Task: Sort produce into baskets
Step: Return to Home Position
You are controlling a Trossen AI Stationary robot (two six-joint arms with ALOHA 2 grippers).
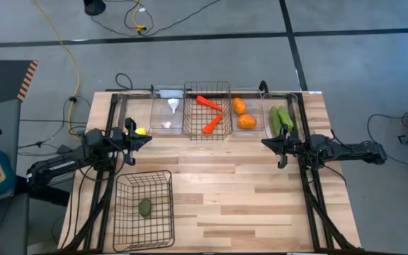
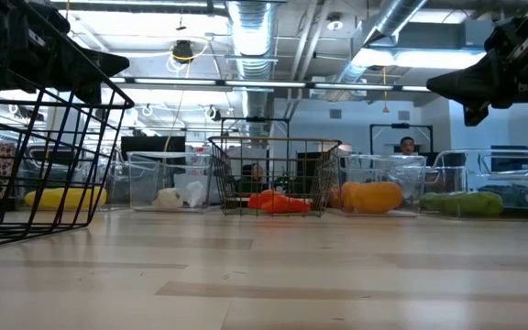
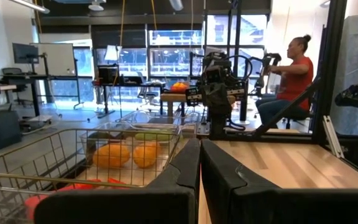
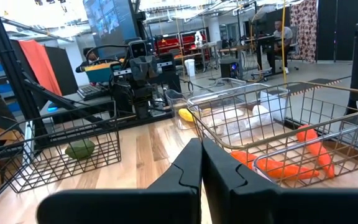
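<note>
Two red-orange carrots point(image 1: 209, 113) lie in the smaller wire basket point(image 1: 207, 134) at the far edge. Two white garlics point(image 1: 170, 115) lie in a clear bin left of it. Two orange fruits point(image 1: 243, 113) and two green cucumbers point(image 1: 283, 117) lie in clear bins to its right. A dark green avocado point(image 1: 145, 207) lies in the larger wire basket point(image 1: 143, 177) at the near left. A yellow squash point(image 1: 141, 131) lies in a clear bin by my left gripper point(image 1: 147, 139), which is shut and empty. My right gripper point(image 1: 264, 143) is shut and empty, near the cucumbers.
The row of bins and the small basket lines the table's far edge. The large basket stands at the near left corner. Bare wood lies between the two grippers and toward the near right point(image 1: 261, 205). A person sits beyond the table in the left wrist view point(image 3: 291, 74).
</note>
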